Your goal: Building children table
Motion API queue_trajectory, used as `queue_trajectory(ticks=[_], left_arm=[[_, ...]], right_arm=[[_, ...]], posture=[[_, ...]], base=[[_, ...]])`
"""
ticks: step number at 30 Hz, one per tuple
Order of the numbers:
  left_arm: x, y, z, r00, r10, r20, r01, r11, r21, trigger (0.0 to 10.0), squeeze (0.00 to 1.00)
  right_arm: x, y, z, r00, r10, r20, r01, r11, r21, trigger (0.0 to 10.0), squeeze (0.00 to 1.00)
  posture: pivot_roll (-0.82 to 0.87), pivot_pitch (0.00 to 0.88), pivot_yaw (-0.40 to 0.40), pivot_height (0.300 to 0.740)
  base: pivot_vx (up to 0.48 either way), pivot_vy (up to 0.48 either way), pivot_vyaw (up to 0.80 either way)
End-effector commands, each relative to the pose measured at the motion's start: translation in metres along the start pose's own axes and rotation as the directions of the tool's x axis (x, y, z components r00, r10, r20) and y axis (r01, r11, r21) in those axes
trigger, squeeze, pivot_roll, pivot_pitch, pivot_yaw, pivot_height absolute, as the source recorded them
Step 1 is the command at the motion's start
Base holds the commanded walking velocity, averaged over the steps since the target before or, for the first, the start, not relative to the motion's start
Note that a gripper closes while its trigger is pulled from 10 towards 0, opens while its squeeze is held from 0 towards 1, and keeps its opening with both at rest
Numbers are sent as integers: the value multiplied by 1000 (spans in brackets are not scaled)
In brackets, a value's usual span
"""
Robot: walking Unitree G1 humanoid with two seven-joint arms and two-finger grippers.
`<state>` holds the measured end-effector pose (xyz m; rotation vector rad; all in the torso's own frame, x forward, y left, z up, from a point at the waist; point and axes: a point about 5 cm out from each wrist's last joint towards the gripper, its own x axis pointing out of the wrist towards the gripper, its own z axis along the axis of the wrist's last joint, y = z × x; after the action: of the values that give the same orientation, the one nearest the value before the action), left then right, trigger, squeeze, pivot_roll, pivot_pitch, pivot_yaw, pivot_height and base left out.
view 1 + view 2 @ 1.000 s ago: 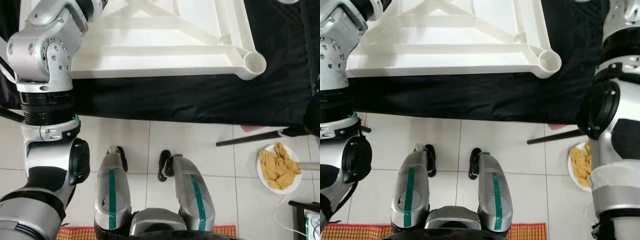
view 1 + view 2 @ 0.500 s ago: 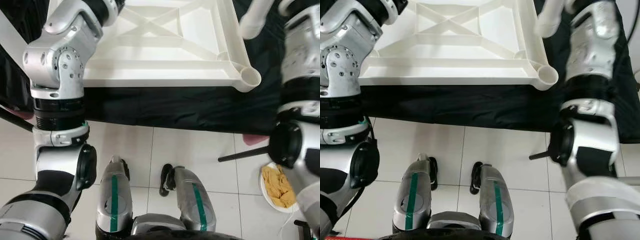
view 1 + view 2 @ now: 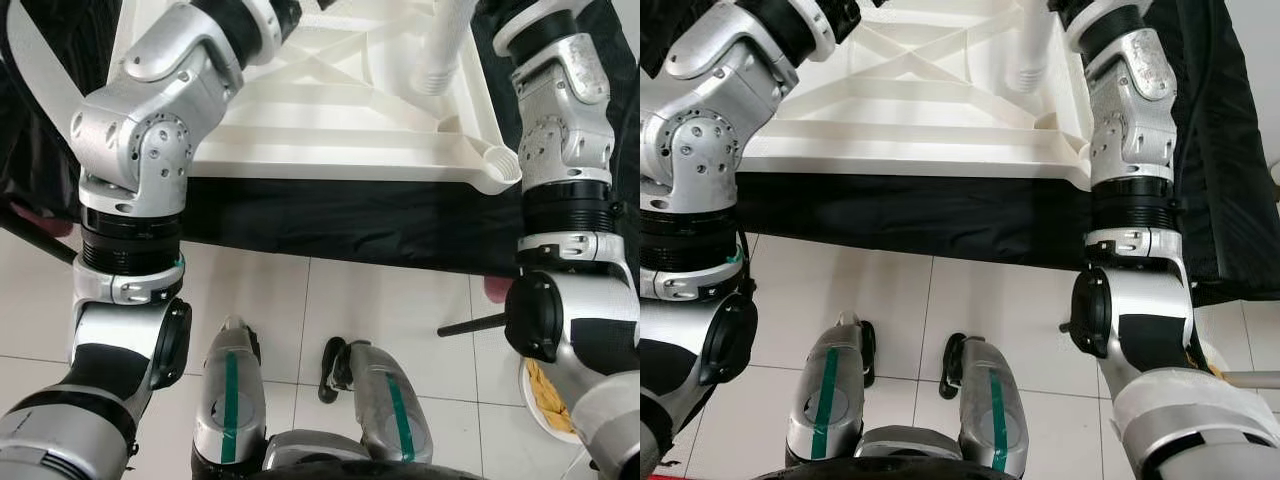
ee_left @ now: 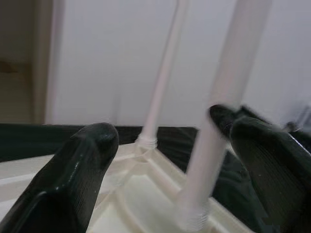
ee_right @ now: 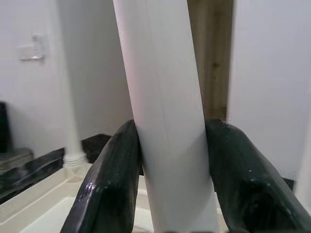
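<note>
The white tabletop [image 3: 330,120] lies upside down on a black-covered surface, ribs up, with an open corner socket [image 3: 497,160] at its near right. My right gripper [image 5: 170,179] is shut on a white table leg [image 5: 165,111]. In the left eye view that leg [image 3: 442,45] hangs over the tabletop's right rim, threaded end down, a little behind the socket. My left gripper [image 4: 170,165] is open above the tabletop; the leg [image 4: 214,145] in my right gripper shows between its fingers, close to one of them, and a second leg [image 4: 160,87] stands farther back.
The black cloth [image 3: 350,220] hangs over the near edge onto the tiled floor. A black rod [image 3: 470,325] and a plate of yellow food [image 3: 545,400] lie on the floor at my right. My own legs [image 3: 230,400] stand close to the edge.
The view has tilted up. My right arm has come in from the right, carrying the leg over the tabletop's right rim. My left arm has reached farther over the tabletop.
</note>
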<state>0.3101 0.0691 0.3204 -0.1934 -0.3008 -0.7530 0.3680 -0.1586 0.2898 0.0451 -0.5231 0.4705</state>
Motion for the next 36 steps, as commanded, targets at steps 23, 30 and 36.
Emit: queue_trajectory(ticks=[23, 30, 36], left_arm=[[36, -31, 27, 895, -445, -14, 445, 895, -35, 10000, 0], [42, -35, 36, 877, -479, 17, 480, 877, -22, 10000, 0], [51, -38, 38, 861, -507, 24, 508, 861, -17, 10000, 0]], right_arm=[[-15, 26, 9, 969, 244, -44, -244, 970, 0, 10000, 0], [-17, 29, 7, 957, 281, -64, -282, 959, 2, 10000, 0], [-20, 35, 6, 939, 332, -83, -333, 943, 5, 10000, 0]], posture=[[121, 0, -69, 740], [119, 0, -68, 740], [117, 0, -66, 740]], base=[[0, 0, 0], [0, 0, 0], [0, 0, 0]])
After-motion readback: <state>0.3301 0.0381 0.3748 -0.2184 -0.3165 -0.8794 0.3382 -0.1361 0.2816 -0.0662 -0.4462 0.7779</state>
